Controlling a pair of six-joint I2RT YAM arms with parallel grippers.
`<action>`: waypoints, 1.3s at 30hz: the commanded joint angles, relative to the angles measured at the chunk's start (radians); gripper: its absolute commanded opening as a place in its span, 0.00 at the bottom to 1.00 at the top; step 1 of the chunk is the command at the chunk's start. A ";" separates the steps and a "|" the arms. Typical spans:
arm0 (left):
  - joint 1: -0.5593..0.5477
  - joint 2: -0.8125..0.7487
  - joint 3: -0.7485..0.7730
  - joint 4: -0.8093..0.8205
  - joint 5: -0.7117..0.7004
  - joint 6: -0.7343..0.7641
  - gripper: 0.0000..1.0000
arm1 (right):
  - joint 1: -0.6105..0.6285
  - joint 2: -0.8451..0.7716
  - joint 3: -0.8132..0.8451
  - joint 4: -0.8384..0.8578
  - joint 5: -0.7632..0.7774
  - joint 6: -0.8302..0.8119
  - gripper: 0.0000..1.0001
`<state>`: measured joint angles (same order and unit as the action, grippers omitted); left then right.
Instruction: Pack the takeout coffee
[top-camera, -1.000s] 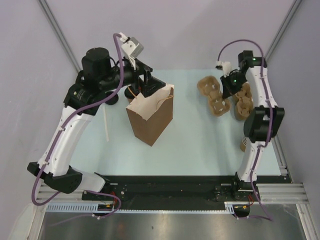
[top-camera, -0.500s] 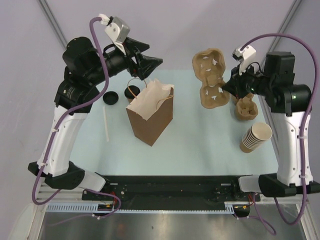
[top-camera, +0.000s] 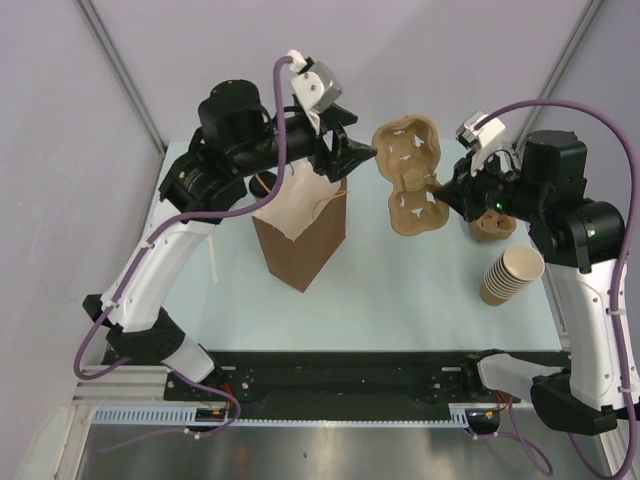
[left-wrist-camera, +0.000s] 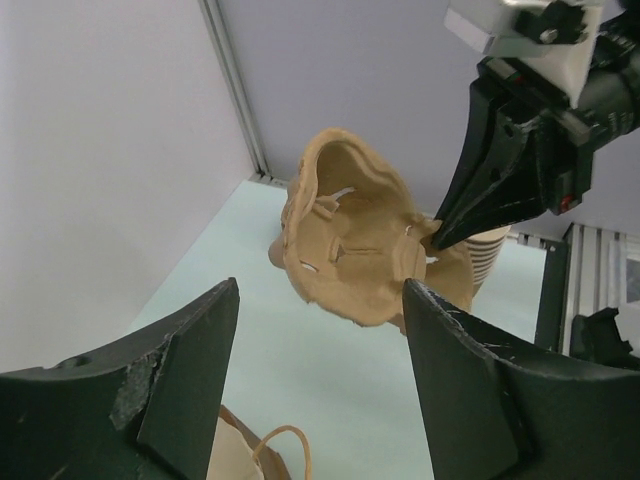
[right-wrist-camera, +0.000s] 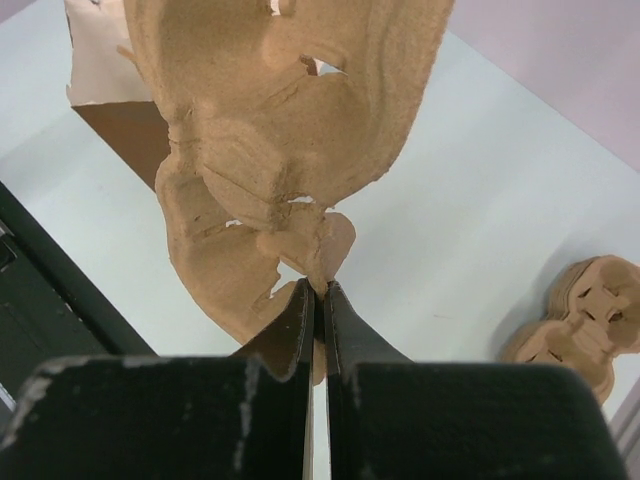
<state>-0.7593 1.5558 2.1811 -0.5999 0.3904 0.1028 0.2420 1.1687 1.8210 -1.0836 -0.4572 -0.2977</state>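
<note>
We see two arms of the same make. The left arm (top-camera: 160, 260) and the right arm (top-camera: 590, 320) each have smooth white link shells joined by bulky black joint housings, and each stands on a black base. A purple cable (top-camera: 278, 95) runs along each arm, fastened to the white shells by pale ties, and ends at a small white-and-grey camera housing (top-camera: 318, 88) at the wrist. The left gripper (left-wrist-camera: 320, 290) has two broad, matt black, wedge-shaped fingers (left-wrist-camera: 180, 400) with chipped grey scuffs along their edges. The right gripper (right-wrist-camera: 320, 292) has the same black fingers, which narrow to thin tips and are flecked with pale wear marks.
</note>
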 joint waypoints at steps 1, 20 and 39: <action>-0.032 0.016 0.037 -0.060 -0.059 0.084 0.72 | 0.080 -0.043 -0.015 0.036 0.104 -0.061 0.00; -0.074 0.004 -0.024 -0.103 -0.123 0.127 0.48 | 0.321 -0.064 -0.026 0.034 0.393 -0.123 0.00; -0.074 -0.007 -0.021 -0.107 -0.162 0.130 0.45 | 0.344 -0.060 -0.023 0.011 0.405 -0.138 0.00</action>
<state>-0.8265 1.5841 2.1262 -0.7197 0.2470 0.2195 0.5751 1.1191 1.7897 -1.0874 -0.0776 -0.4225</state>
